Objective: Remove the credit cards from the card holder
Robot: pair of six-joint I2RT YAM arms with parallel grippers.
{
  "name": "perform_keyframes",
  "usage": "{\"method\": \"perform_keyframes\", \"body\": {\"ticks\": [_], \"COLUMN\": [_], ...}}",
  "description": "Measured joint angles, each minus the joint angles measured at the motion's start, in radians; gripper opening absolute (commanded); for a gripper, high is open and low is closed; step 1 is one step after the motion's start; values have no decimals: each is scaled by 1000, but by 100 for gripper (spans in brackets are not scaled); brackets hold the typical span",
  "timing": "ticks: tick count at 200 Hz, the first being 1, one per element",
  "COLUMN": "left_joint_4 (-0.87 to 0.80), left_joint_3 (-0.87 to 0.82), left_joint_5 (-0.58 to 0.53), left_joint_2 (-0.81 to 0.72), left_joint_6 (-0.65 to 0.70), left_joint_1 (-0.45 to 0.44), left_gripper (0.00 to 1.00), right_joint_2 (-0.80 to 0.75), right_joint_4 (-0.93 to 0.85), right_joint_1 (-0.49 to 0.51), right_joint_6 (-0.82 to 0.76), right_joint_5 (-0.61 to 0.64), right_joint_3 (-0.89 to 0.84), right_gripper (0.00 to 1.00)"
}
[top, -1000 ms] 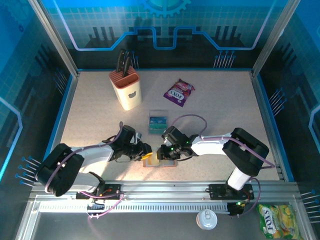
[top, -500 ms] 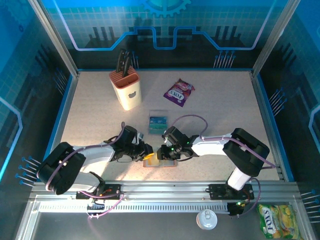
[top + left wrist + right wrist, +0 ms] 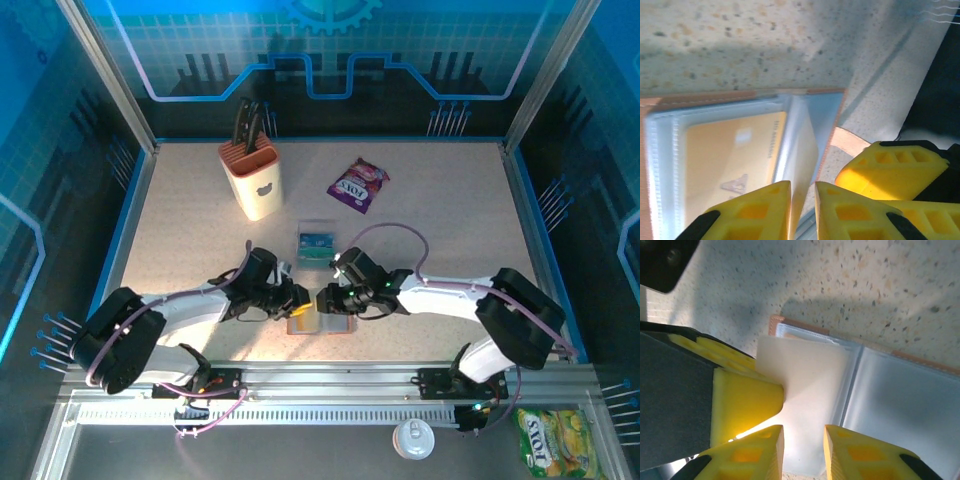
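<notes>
The tan card holder (image 3: 334, 326) lies open like a book near the table's front edge, with both grippers meeting over it. In the left wrist view a yellowish-tan credit card (image 3: 735, 155) sits inside a clear sleeve on the left page. A pale sleeve leaf (image 3: 802, 150) stands upright, pinched between the narrow jaws of my left gripper (image 3: 802, 210) (image 3: 303, 298). My right gripper (image 3: 802, 452) (image 3: 322, 301) hovers over that same leaf (image 3: 805, 375), jaws apart and holding nothing, next to the left gripper's yellow finger (image 3: 742, 397). Teal credit cards (image 3: 316, 243) rest in a clear tray behind.
A beige knife block (image 3: 252, 180) stands at the back left. A purple snack packet (image 3: 357, 185) lies at the back centre. Off the table in front are a white lid (image 3: 413, 437) and a yellow packet (image 3: 555, 440).
The left jaws have narrowed onto the sleeve leaf. The right arm's elbow has swung out to the right while its gripper stayed over the card holder.
</notes>
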Motion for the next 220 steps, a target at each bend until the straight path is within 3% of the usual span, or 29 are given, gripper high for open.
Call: {"method": "perform_keyframes", "body": {"ticks": [57,132,182,220], "left_joint_4": [-32,-18,6,-5], "left_joint_3": [46,142,231,266], "left_joint_5": [-3,-4,-3,-3], "left_joint_2": [5,156,261,292], "left_joint_6": [0,-1,-5,2], "left_joint_1": [-35,-108,-144,-144], "left_gripper": [20,20,32,33], "right_joint_2": [-114,-201,-247,-274], "right_joint_4": [-67,-105,-137,-146], "right_joint_1": [-55,-78,-93,-96], "right_joint_6": [-23,-24,-27,-26], "right_joint_5": [29,47,60,78], "right_joint_3": [-31,-90,-103,-116], "right_gripper": [29,28,28,28]}}
